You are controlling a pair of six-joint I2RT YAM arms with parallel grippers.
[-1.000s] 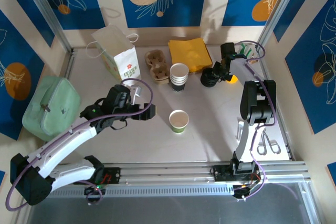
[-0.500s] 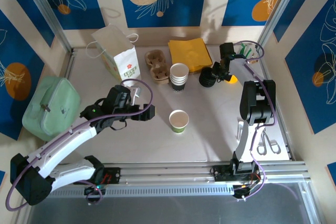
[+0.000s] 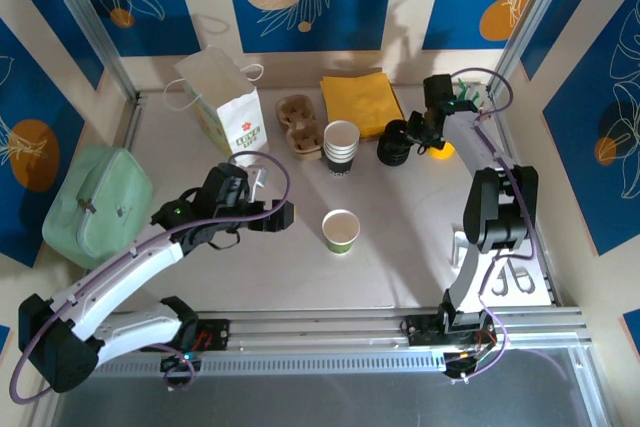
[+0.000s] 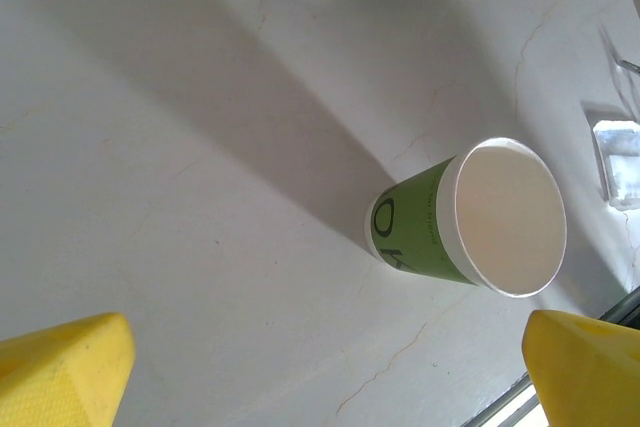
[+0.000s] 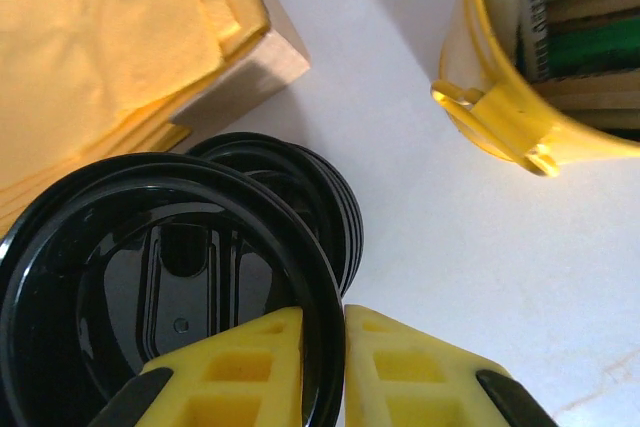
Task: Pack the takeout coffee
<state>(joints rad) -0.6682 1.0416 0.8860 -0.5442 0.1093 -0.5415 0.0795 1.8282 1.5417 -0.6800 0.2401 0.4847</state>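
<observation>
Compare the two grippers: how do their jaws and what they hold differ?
The left gripper stands wide open and holds nothing, the green paper cup ahead of it untouched; the right gripper is shut on the rim of a black lid. The left gripper is over mid-table, the right gripper at the far lid pile. Both have yellow fingers.

The left arm (image 3: 130, 267) is extended low from its base toward the centre, bent at the elbow. The left gripper (image 3: 283, 215) is held with its jaws spread wide. The right arm (image 3: 492, 209) is reached far back and angled inward at the wrist. The right gripper (image 3: 412, 139) is pinched on the rim of a black lid (image 5: 150, 277), with the jaws drawn nearly together.
</observation>
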